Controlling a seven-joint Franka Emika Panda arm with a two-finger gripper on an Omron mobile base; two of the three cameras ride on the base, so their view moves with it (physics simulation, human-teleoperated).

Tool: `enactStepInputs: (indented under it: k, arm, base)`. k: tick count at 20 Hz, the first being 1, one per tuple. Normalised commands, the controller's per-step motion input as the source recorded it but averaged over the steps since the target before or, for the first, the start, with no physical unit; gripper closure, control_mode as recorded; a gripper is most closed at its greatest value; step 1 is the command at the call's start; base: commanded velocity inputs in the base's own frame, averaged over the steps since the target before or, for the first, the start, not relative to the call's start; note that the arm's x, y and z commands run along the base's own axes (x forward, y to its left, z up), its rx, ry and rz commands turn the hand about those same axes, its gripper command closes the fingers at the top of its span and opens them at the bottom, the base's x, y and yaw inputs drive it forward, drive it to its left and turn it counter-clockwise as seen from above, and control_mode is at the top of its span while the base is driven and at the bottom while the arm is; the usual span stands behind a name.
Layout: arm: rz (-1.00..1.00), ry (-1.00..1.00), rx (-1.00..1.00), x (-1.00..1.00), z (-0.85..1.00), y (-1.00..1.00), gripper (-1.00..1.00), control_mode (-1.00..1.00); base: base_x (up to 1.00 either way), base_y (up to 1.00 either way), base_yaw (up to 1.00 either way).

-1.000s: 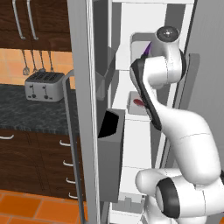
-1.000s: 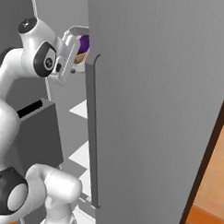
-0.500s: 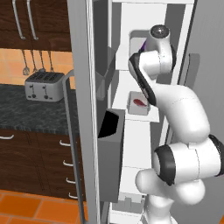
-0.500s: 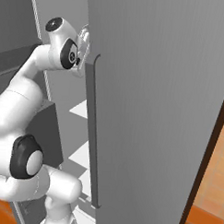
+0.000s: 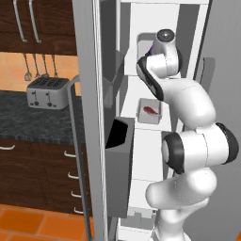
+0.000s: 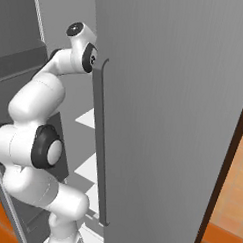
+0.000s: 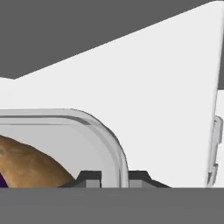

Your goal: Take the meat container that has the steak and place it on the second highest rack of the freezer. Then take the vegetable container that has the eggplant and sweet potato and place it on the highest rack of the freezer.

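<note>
A: We saw the steak [image 5: 150,110] container at frame centre on the second highest rack [image 5: 141,120]: done.

B: We judged the gripper [image 7: 114,177] pinched shut on the vegetable container [image 7: 65,131] rim, sweet potato [image 7: 30,164] lower left, over the highest rack [image 7: 166,109]; release remained.

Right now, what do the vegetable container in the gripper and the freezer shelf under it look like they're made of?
The vegetable container looks like thin rigid plastic, pale grey and semi-glossy: the rounded, rolled rim suggests a moulded tray. The freezer shelf looks like smooth matte white plastic or coated panel: flat, uniform, no wire grid. Being rendered, both are guesses. The gripper is shut on the container's rim.
</note>
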Motion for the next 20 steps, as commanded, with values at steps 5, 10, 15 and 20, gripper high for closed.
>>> enactStepInputs:
  k: [5, 10, 15, 20]
  arm:
    - [0.00, 0.00, 0.00, 0.36, -0.05, -0.14, 1.00, -1.00]
    - [0.00, 0.00, 0.00, 0.00, 0.00, 0.00, 1.00, -1.00]
    - [0.00, 0.00, 0.00, 0.00, 0.00, 0.00, -1.00, -1.00]
    - [0.00, 0.00, 0.00, 0.00, 0.00, 0.00, -1.00, -1.00]
  base:
    - [0.00, 0.00, 0.00]
    - [0.00, 0.00, 0.00]
    - [0.00, 0.00, 0.00]
    - [0.00, 0.00, 0.00]
